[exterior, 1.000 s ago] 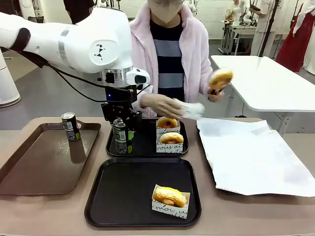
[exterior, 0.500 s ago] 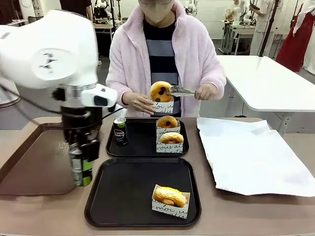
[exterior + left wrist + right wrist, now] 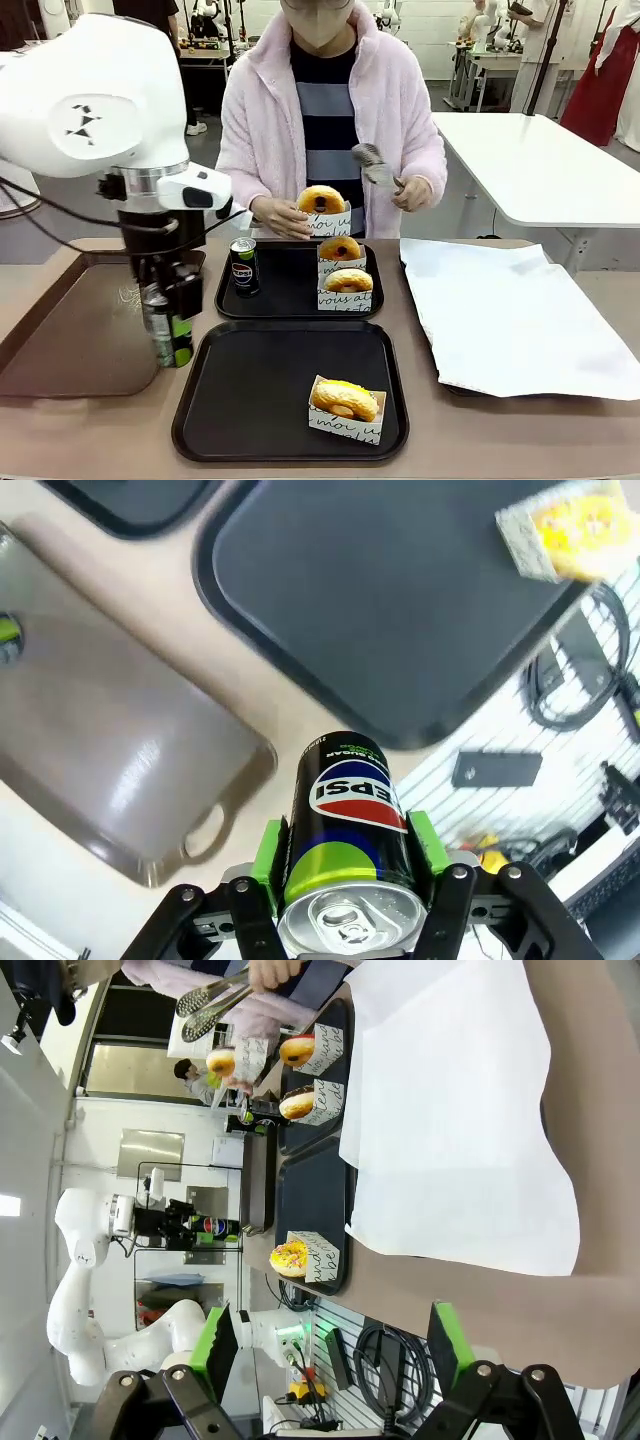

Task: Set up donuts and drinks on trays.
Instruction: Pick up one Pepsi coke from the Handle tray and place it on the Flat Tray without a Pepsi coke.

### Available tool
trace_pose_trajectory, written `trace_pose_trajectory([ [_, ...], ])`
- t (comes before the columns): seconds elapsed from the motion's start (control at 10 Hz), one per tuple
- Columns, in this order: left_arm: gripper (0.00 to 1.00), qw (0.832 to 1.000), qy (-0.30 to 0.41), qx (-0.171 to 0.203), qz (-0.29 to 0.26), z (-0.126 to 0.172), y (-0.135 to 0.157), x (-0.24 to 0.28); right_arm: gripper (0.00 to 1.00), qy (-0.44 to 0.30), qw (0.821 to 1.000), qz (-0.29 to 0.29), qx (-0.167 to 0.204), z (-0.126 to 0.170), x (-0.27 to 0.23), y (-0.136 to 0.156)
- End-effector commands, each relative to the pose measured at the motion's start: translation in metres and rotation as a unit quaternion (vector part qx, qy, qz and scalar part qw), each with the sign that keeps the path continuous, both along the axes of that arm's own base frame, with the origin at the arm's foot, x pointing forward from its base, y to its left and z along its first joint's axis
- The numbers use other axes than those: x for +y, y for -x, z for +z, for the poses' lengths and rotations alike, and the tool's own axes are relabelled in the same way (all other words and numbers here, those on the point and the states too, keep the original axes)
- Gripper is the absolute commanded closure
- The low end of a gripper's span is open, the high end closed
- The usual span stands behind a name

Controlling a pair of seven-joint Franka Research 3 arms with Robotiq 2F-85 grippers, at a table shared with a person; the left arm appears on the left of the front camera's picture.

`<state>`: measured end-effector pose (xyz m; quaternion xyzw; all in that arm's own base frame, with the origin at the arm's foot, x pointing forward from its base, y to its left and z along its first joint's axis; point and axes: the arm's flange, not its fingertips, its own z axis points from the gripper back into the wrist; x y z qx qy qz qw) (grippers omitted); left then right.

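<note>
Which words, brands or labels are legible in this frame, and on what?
"PEPSI": can in left gripper; small print above it blurred.
Pepsi logo: can on far black tray, lettering too small.
"vous a...": donut holder, script partly hidden.
"mou u...": near holder, uncertain.

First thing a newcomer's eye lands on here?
The big white left arm, its gripper shut on a Pepsi can over the brown tray's right edge. Then the person's hand holding a papered donut above the far black tray.
</note>
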<state>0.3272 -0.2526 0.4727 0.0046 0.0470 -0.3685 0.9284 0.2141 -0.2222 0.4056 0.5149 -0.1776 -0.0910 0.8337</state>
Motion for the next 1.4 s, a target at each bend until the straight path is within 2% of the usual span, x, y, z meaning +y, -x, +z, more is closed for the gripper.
trace_pose_trajectory([
  [0.0, 0.41, 0.999, 0.038, -0.007, 0.028, -0.006, -0.034, -0.028, 0.00, -0.005, 1.000, 0.001, -0.009, -0.001, -0.001, -0.001],
  [0.1, 0.41, 0.999, 0.040, -0.002, 0.029, -0.010, -0.054, -0.035, 0.00, -0.005, 1.000, 0.001, -0.009, -0.001, -0.001, -0.001],
  [0.2, 0.41, 0.999, 0.033, 0.009, 0.028, -0.013, -0.054, -0.038, 0.00, -0.005, 1.000, 0.001, -0.009, -0.001, -0.001, -0.001],
  [0.3, 0.41, 0.999, 0.028, 0.021, 0.027, -0.007, -0.036, -0.027, 0.00, -0.005, 1.000, 0.001, -0.009, -0.001, -0.001, -0.001],
  [0.4, 0.41, 0.998, 0.013, 0.057, -0.024, 0.006, -0.009, -0.005, 0.00, -0.005, 1.000, 0.001, -0.009, -0.001, -0.001, -0.001],
  [0.5, 0.41, 0.998, -0.008, 0.046, -0.047, 0.012, 0.029, 0.019, 0.00, -0.005, 1.000, 0.001, -0.009, -0.001, -0.001, -0.001],
  [0.6, 0.41, 0.999, -0.008, 0.011, -0.046, 0.012, 0.064, 0.036, 0.00, -0.005, 1.000, 0.001, -0.009, -0.001, -0.001, -0.001],
  [0.7, 0.41, 0.999, -0.014, -0.007, -0.040, 0.016, 0.070, 0.052, 0.00, -0.005, 1.000, 0.001, -0.009, -0.001, -0.001, -0.001],
  [0.9, 0.41, 1.000, -0.013, 0.000, -0.026, 0.011, 0.065, 0.050, 0.00, -0.005, 1.000, 0.001, -0.009, -0.001, -0.001, -0.001],
  [1.0, 0.41, 0.999, -0.016, 0.001, -0.033, 0.012, 0.054, 0.045, 0.00, -0.005, 1.000, 0.001, -0.009, -0.001, -0.001, -0.001],
  [1.2, 0.41, 0.999, -0.006, -0.031, -0.035, -0.001, 0.030, 0.016, 0.00, -0.005, 1.000, 0.001, -0.009, -0.001, -0.001, -0.001],
  [1.3, 0.41, 0.999, -0.011, -0.047, -0.018, -0.006, 0.005, 0.003, 0.00, -0.005, 1.000, 0.001, -0.009, -0.001, -0.001, -0.001],
])
